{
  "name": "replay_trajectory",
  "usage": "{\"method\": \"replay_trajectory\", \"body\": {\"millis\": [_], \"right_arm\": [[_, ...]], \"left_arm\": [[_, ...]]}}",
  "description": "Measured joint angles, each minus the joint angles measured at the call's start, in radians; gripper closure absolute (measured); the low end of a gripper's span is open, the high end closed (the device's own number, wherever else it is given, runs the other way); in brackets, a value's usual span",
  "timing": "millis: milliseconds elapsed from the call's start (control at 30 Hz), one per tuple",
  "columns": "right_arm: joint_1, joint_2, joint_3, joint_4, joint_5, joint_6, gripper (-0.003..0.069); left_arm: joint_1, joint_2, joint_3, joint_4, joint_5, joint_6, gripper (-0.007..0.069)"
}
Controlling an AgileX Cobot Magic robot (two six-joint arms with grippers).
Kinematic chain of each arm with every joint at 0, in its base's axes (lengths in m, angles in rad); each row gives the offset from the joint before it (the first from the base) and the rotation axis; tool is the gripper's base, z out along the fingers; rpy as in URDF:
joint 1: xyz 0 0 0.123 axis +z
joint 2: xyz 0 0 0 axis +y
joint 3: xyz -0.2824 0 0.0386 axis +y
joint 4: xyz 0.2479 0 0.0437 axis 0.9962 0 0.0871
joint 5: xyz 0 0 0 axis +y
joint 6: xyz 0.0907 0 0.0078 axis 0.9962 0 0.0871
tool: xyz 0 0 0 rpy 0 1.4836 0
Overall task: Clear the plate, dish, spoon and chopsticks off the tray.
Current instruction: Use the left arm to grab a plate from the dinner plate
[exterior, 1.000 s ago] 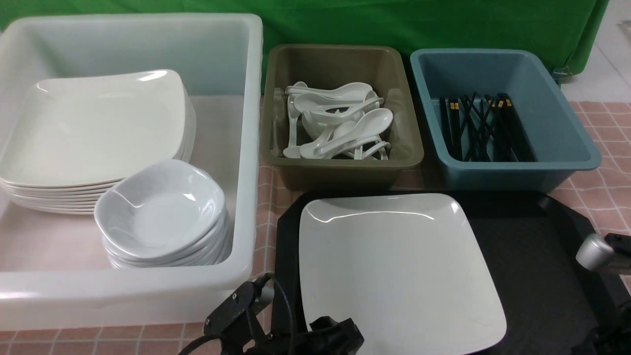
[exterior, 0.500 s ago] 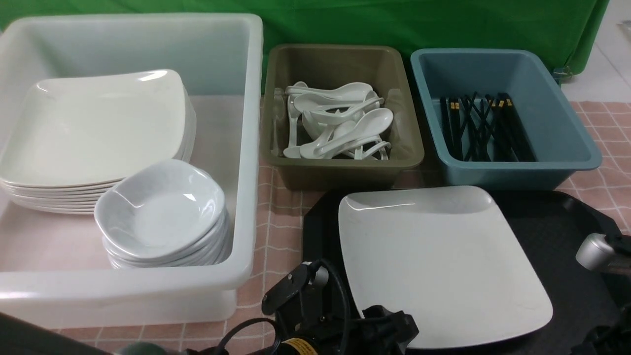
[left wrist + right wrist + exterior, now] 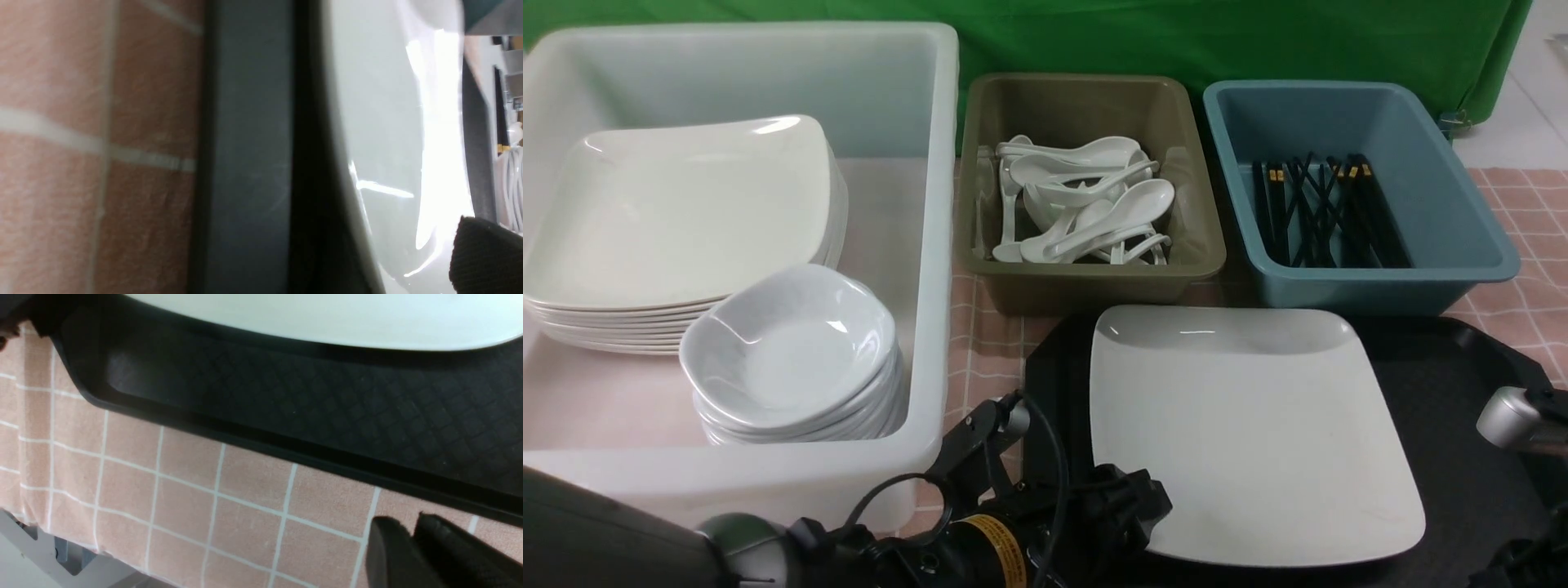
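The left hand (image 3: pixel 1143 506) is at the near corner of the plate (image 3: pixel 1258 433), one finger (image 3: pixel 486 257) over its surface; whether it grips, I cannot tell. The plate lies on the tray (image 3: pixel 1445 425). The right hand (image 3: pixel 412 528), fingers nearly together and empty, hovers just beside the tray's rim.

Left arm (image 3: pixel 596 539) in matte black housing, rounded silver joint cap (image 3: pixel 737 535), yellow label (image 3: pixel 998 557), looped black cable (image 3: pixel 1060 474), black bracket (image 3: pixel 968 445) with silver knob, right arm (image 3: pixel 1515 418) capped in brushed silver, two black fingers (image 3: pixel 445 551)
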Motion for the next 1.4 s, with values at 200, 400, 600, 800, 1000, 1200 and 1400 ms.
{"method": "replay_trajectory", "body": {"millis": [200,400,600,800,1000,1200,1400], "right_arm": [[0.0,0.0,0.0,0.0,0.0,0.0,0.0508],[0.0,0.0,0.0,0.0,0.0,0.0,0.0501],[0.0,0.0,0.0,0.001,0.0,0.0,0.0495],[0.0,0.0,0.0,0.001,0.003,0.0,0.0491],[0.0,-0.003,-0.005,0.001,0.029,-0.002,0.0491],[0.0,-0.079,-0.058,0.0,0.018,-0.026,0.0491],[0.0,-0.215,-0.067,-0.006,-0.05,-0.039,0.0491]], "left_arm": [[0.0,0.043,0.001,-0.012,-0.109,-0.001,0.0264],[-0.001,0.066,0.001,-0.012,-0.157,-0.008,0.0285],[0.0,0.078,0.002,0.005,-0.151,-0.046,0.0466],[0.003,0.076,0.002,0.042,-0.142,-0.09,0.061],[0.002,-0.033,0.004,0.084,-0.03,-0.069,0.061],[0.014,-0.18,0.008,0.096,0.133,-0.033,0.0609],[0.042,-0.329,0.023,0.059,0.259,-0.09,0.0607]]}}
